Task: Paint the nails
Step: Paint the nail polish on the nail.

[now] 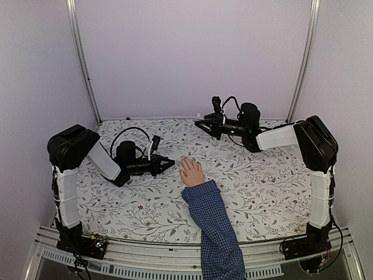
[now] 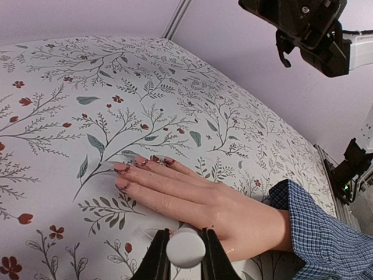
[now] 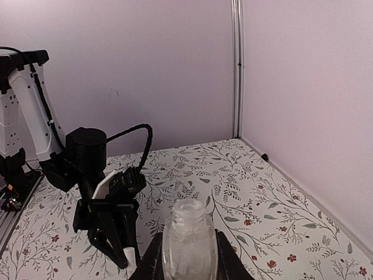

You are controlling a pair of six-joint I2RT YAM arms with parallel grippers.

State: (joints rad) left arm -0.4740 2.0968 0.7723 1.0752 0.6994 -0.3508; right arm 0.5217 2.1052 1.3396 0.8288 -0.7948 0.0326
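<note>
Left fingers: your left gripper (image 2: 185, 259) is pinched in tight. Its fingers (image 2: 156, 261) clamp a round white cap (image 2: 186, 247), seen end-on.
Right fingers: your right gripper (image 3: 187, 259) is closed hard on a clear glass bottle (image 3: 189, 236). The bottle stands upright with its neck open, held up off the table.
Hidden: whatever hangs below the white cap sits behind it, so you cannot see a brush. The bottle's base is cut off by the frame edge, and its contents are hard to read through the glass.
Nails: the nails (image 2: 122, 168) show reddish-brown streaks in the left wrist view. From the top camera they are too small to judge.
Hand: the hand (image 1: 191, 172) lies flat, palm down, on the floral cloth (image 1: 262, 186) near the middle of the table. Your left gripper's tip is just beside its fingertips.
Axis: the long axis runs from the blue checked sleeve (image 1: 213, 227) at the near edge toward the back wall, leaning slightly left. The fingertips point away from the arm bases.
Right arm: well apart from the hand, over the far side.
</note>
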